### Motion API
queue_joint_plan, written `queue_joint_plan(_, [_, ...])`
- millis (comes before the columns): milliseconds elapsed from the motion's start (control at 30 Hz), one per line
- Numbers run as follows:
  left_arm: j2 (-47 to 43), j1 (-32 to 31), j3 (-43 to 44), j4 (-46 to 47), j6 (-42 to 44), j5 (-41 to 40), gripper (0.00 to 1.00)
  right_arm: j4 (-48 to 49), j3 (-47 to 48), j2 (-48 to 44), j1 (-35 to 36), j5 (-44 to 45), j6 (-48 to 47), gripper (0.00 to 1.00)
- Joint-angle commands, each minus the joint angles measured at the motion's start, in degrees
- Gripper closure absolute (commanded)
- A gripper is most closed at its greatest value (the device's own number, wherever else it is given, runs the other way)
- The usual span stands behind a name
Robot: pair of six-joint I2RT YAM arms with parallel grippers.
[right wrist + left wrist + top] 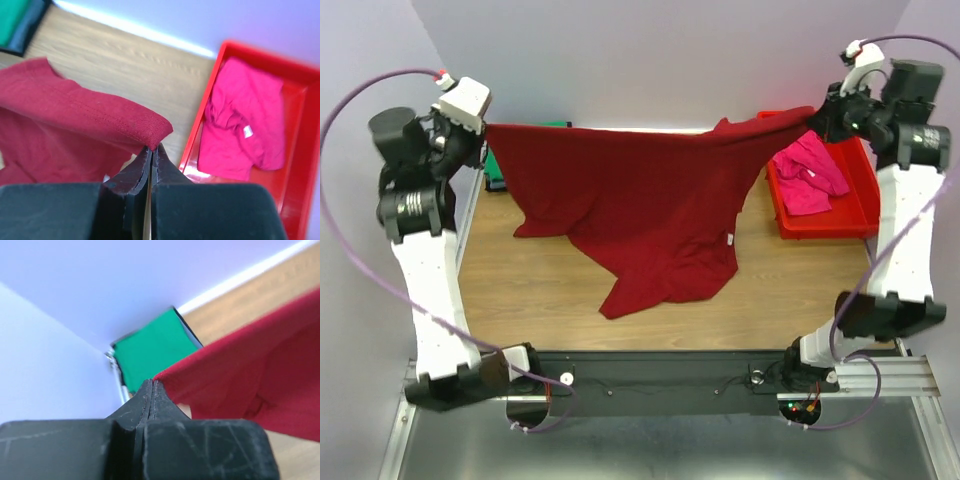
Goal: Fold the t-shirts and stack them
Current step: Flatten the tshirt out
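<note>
From above, the left end effector (485, 128) and right end effector (810, 118) each pinched an edge of the maroon shirt (640, 190). It hung stretched across the far side, its lower half drooping crumpled to the desk (540, 290). At the left wrist, the jaws were clamped on only a thin sliver of cloth, which could slip under tension. At the right wrist, the bite looked equally shallow. Just right of it sat the tray (300, 165) holding the pink shirt (240, 130), so a dropped corner might land there.

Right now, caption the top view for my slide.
Jaws shut, both arms stretch the maroon t-shirt over the table; pink t-shirt in red tray.
</note>
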Motion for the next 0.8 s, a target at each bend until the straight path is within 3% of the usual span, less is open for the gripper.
queue_joint_plan(0, [-9.56,1.35,3.35,6.77,-6.0,1.91,1.0,0.38,3.64,-8.1,0.09,0.85,-1.96,0.99])
queue_joint_plan(167, [-14.68,1.35,4.75,9.59,-10.12,1.29,1.0,1.79,9.69,-12.68,0.09,3.05,-0.29,0.99])
queue_joint_plan(367, [-10.82,1.44,9.33,7.83,-11.01,4.36,1.0,7.76,13.49,-10.93,0.09,6.13,2.0,1.0])
queue_joint_plan(667, [2.27,0.82,9.15,15.82,-12.59,8.23,1.0,14.44,21.12,6.27,0.44,4.72,4.37,0.99])
queue_joint_plan(767, [9.28,-2.69,11.51,19.06,-11.28,7.19,1.0,17.6,24.81,12.51,0.97,5.6,6.21,0.99])
